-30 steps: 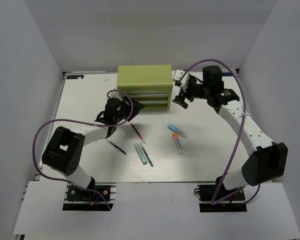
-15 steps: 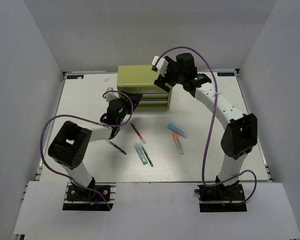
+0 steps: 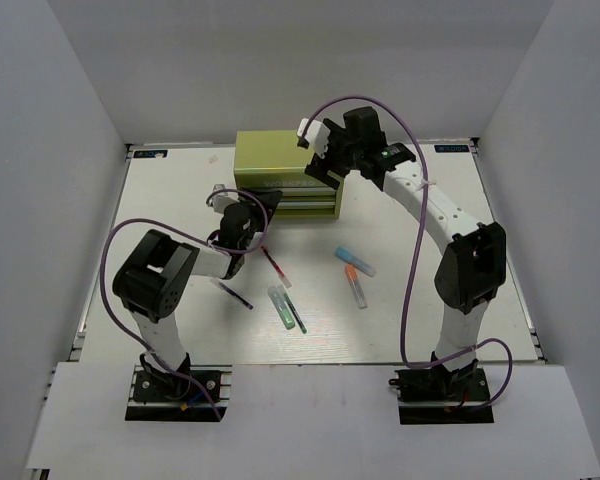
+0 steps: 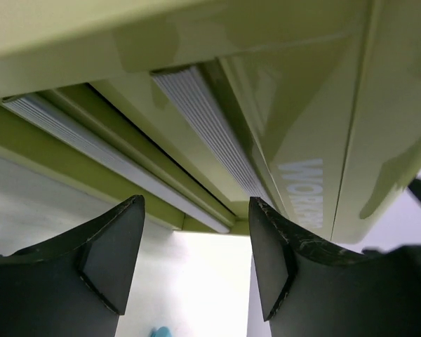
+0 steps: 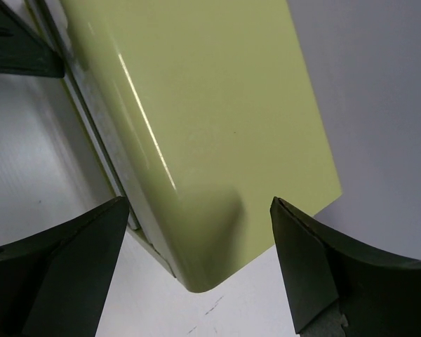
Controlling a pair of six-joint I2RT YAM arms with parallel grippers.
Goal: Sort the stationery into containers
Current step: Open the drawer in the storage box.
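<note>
The olive tool chest [image 3: 280,158] stands at the back of the table, with both drawers in its front. My left gripper [image 3: 264,201] is open and empty just before the upper drawer's left part; the left wrist view shows the drawer rails [image 4: 203,140] close above its open gripper [image 4: 196,260]. My right gripper [image 3: 325,166] is open and empty over the chest's right top corner [image 5: 210,140], which sits between the fingers of the gripper [image 5: 200,260]. On the table lie the red pen [image 3: 274,265], dark blue pen [image 3: 235,295], pale green marker [image 3: 278,305], teal-green pen [image 3: 296,319], light blue marker [image 3: 355,261] and white orange-capped marker [image 3: 356,287].
White walls enclose the table on the left, back and right. Purple cables loop from both arms above the table [image 3: 430,230].
My right arm has swung left from beside the chest to over its right top corner. My left gripper has moved closer to the drawer fronts. The pens have not moved.
</note>
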